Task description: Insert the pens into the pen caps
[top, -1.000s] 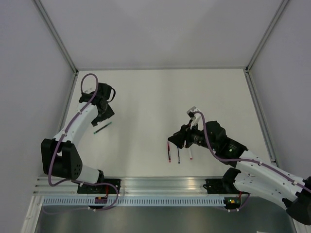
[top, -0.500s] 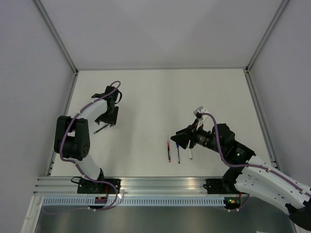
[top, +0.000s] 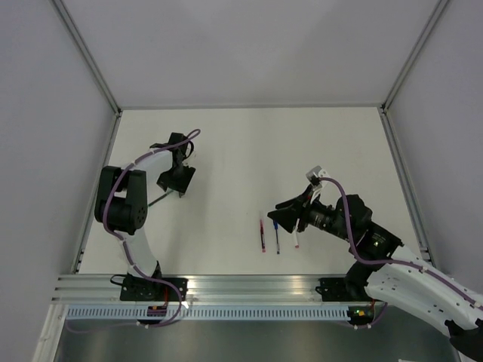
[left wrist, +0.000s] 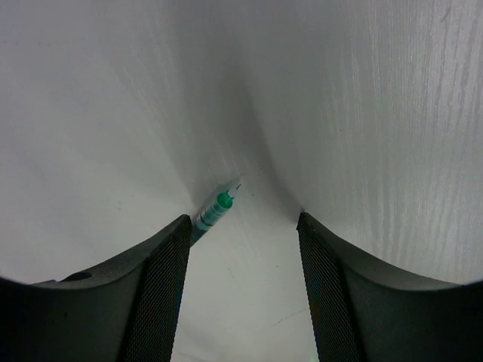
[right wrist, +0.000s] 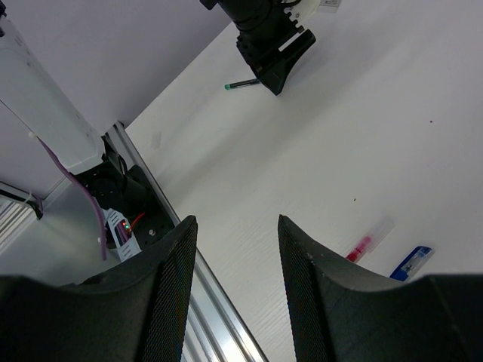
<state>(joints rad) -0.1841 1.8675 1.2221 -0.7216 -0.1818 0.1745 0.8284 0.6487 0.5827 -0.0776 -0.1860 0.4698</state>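
Left wrist view: left fingers [left wrist: 162,294] are spread, not clenched, straddling the writing end of the green pen [left wrist: 215,209]. The pen lies flat on the counter [left wrist: 362,113]. Its bare tip shows in the gap, so that end has no cap on. The barrel runs back under the finger on the picture's left, so the pen is off-centre: at or against that finger, well clear of the other. Nothing is grasped. My read: the fingers sit low over the counter to pinch the pen near its tip. They'd want centring first, or closing may shove the pen sideways.

Top view: the green pen is alone on the left side of the counter. The red pen [top: 263,235], blue pen [top: 277,240] and white pen [top: 296,240] lie side by side, roughly parallel, near the front edge on the right.

Right wrist view: right fingers [right wrist: 170,294] are released too, with nothing between them. They're lifted off the counter and look across toward the left arm [right wrist: 272,38]. Probably parked clear of the three pens, waiting for a handover.

Containers: no tray, cup or holder in any view. The caps are the only things meant to take something in. I can't pick out a loose one, and can't tell whether the three pens are capped: too small.
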